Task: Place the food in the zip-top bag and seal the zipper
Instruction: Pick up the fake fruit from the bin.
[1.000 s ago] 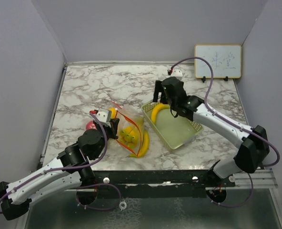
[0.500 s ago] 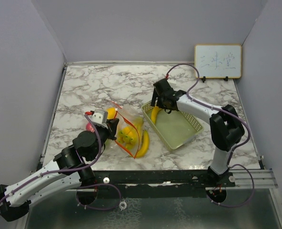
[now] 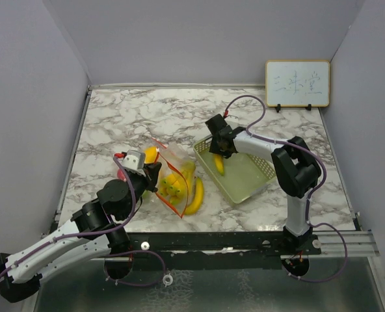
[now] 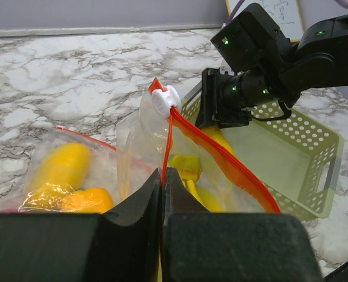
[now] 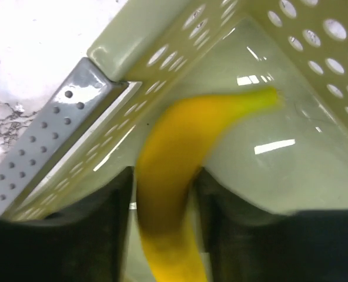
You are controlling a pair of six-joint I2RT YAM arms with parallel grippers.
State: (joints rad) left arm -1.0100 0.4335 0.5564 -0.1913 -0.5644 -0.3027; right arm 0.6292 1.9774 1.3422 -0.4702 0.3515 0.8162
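Yellow banana (image 5: pixel 180 129), 1, sits inside right claw (image 5: pixel 162 182), grip unclear; left claw (image 4: pixel 162 189) pinches zipper (image 4: pixel 221 155).

left arm (image 3: pixel 62 246): white shells, black joints | right arm (image 3: pixel 261 144): same white-and-black | purple cables (image 3: pixel 244 97) loop along both | green lights (image 4: pixel 226 41) on right arm's black wrist | left gripper (image 4: pixel 162 182): matte black, blocky, bottom edge

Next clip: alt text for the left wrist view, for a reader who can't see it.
The left gripper is shut on the red-orange zipper strip of a crinkly clear plastic bag holding glossy yellow toy food pieces. Behind it, the black right gripper grips a yellow toy banana in a pale green perforated tray on a marble table.
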